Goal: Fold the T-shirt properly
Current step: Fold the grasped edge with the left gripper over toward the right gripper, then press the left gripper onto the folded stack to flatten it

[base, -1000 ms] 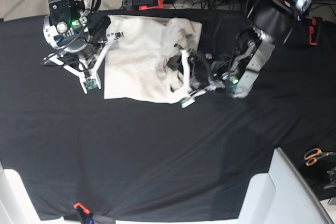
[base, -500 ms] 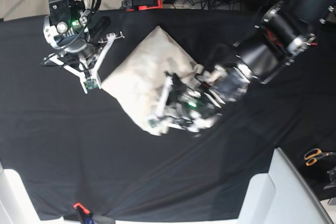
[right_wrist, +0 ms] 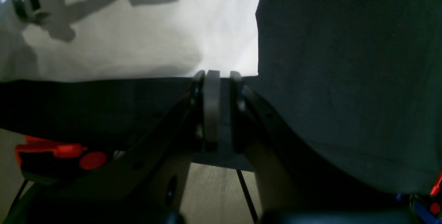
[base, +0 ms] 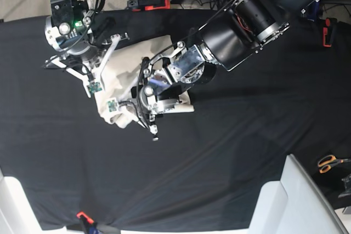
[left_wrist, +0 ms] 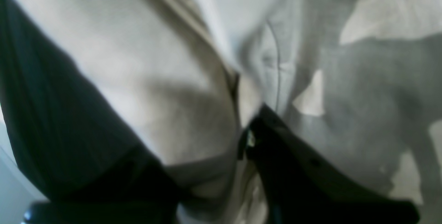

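The cream T-shirt (base: pixel 122 75) lies bunched on the black cloth at the back left. It fills the left wrist view (left_wrist: pixel 155 78). My left gripper (base: pixel 138 111) reaches across over the shirt's front edge. In the left wrist view it (left_wrist: pixel 247 127) is shut on a pinched fold of the shirt. My right gripper (base: pixel 118 39) sits at the shirt's back-left edge. In the right wrist view it (right_wrist: pixel 217 77) is shut, its tips held above the shirt's edge (right_wrist: pixel 155 44). It pinches no fabric.
The black table cloth (base: pixel 219 152) covers the table. A white bin (base: pixel 290 201) stands at the front right, with orange scissors (base: pixel 329 163) beside it. Red clamps hold the cloth at the back (base: pixel 156 4) and front (base: pixel 82 216) edges.
My left arm has swept left across the table, dragging the shirt's right side over. The shirt went from spread flat to a bunched heap at the left. The right arm has not moved.
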Tool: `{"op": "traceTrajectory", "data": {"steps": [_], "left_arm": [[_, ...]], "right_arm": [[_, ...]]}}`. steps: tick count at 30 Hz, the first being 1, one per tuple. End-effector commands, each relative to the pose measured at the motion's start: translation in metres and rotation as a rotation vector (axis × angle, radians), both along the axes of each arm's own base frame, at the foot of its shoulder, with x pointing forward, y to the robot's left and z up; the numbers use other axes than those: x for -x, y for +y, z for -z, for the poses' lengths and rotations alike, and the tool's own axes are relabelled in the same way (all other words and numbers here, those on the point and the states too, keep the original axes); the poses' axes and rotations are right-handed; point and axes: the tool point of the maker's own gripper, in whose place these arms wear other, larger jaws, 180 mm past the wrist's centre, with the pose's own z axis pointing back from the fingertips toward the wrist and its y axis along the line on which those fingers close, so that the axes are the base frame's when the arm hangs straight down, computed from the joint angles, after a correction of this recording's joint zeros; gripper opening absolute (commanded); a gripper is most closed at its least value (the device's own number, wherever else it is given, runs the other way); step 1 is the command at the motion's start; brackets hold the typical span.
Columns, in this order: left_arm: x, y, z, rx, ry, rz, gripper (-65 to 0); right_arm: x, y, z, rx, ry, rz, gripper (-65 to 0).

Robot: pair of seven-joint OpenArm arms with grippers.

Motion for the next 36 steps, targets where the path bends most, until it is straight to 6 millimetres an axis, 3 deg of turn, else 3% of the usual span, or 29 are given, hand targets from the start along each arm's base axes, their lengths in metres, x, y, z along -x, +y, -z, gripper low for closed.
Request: {"op": "traceTrajectory", "data": {"steps": [1,4,11,16,22,36], "left_arm": [[-0.007,-0.020,-0.013,0.038,-0.039,0.047,-65.0],[0.007,-0.026,0.000,0.015,-0.028,0.116,-65.0],[0.011,-0.057,-0.011,0.097,-0.042,0.176,-65.0],[0.004,-0.072,-0.023,0.133,-0.066,0.200,-65.0],[-0.008,-0.060,-0.009,0.072,-0.042,0.165,-65.0],[-0.011,-0.057,-0.008,0.071,-0.037,0.151,-65.0]], "right_arm": [[-0.006,0.000,-0.006,-0.002,-0.032,-0.002,-59.6],[-0.006,0.000,-0.006,-0.002,-0.032,-0.002,-59.6],[-0.007,-0.007,-0.005,0.019,-0.029,-0.009,-59.6],[-0.005,-0.008,0.001,0.024,-0.011,-0.010,-59.6],[-0.004,-0.009,0.003,0.028,-0.007,-0.010,-59.6],[-0.009,-0.008,0.000,0.027,-0.018,-0.011,-59.6]]}}
